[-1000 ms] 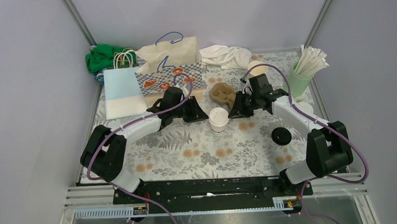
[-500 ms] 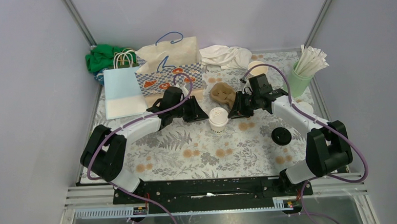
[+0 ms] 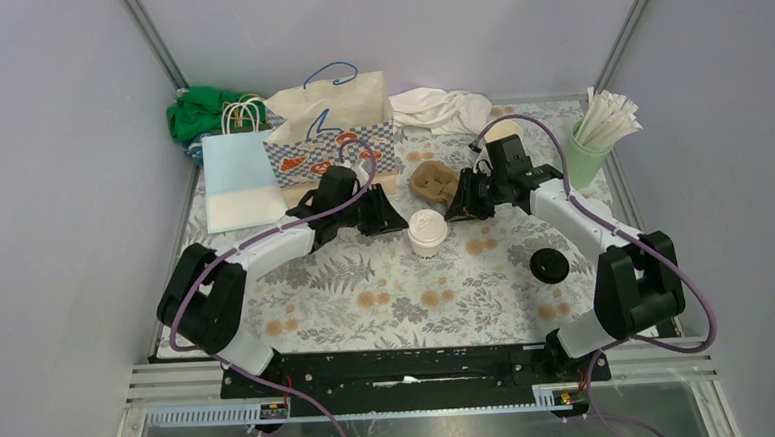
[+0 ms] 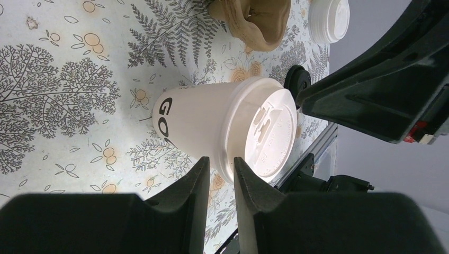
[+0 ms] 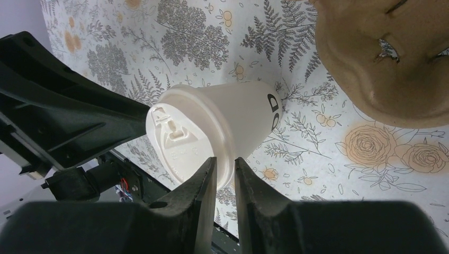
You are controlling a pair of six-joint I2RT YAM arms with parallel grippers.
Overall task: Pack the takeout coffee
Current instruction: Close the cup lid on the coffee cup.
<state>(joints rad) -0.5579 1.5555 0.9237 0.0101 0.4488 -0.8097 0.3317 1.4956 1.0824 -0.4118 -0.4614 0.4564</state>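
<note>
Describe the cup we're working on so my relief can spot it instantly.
On the floral table, look just in front of the brown carrier at mid-table. The cup stands there, with the left gripper and the right gripper each close to its rim. It alone sits between both arms, white lid on, cream side with dark lettering.

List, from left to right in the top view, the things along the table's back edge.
Blue bag → patterned bag → white cloth → tumbler of straws.
</note>
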